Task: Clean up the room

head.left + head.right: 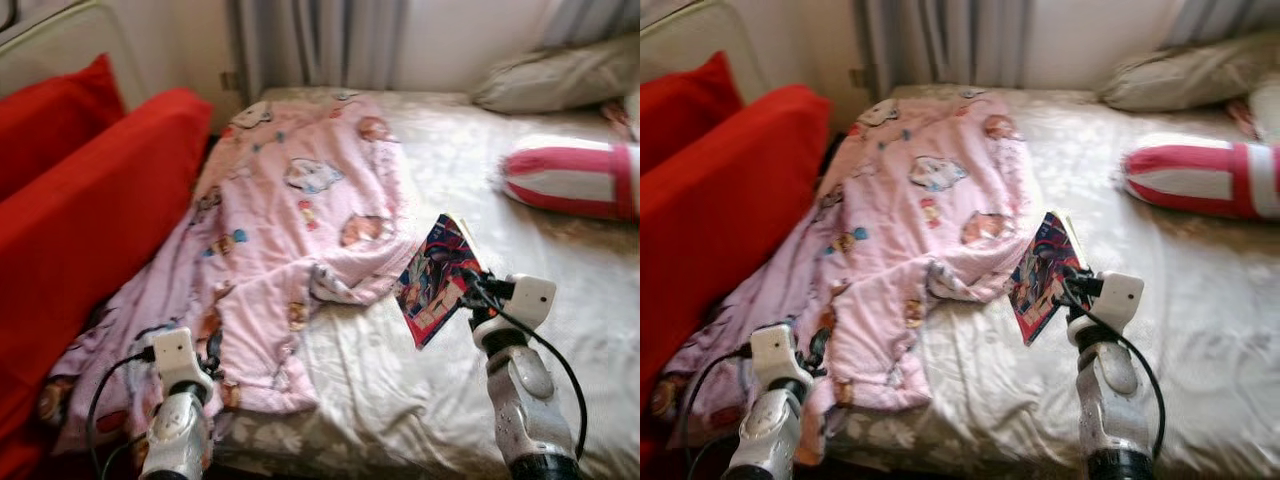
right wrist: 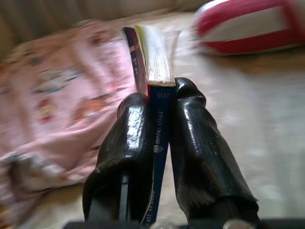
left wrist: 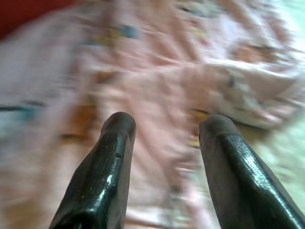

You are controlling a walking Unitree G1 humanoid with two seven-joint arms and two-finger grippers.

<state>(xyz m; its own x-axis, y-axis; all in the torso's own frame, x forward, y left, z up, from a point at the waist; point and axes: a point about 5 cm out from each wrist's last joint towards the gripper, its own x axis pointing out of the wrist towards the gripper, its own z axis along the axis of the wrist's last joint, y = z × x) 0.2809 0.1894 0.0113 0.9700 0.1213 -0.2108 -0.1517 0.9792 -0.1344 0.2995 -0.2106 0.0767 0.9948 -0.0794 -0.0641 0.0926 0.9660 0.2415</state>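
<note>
A thin paperback book with a colourful illustrated cover and dark blue spine [image 2: 157, 109] is pinched at its spine between the two black fingers of the right gripper [image 1: 467, 284] and held above the cream patterned bedsheet [image 1: 560, 290], beside the crumpled pink cartoon-print blanket [image 1: 290, 210]. Its long axis is seen running away from the gripper, pages fanned at the far end. The left gripper [image 3: 164, 126] is held over the blanket with fingers spread apart.

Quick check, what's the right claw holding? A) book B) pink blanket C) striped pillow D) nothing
A: the right claw is shut on the spine of a book, lifted above the bed, while the pink blanket and striped pillow lie apart from it.
</note>
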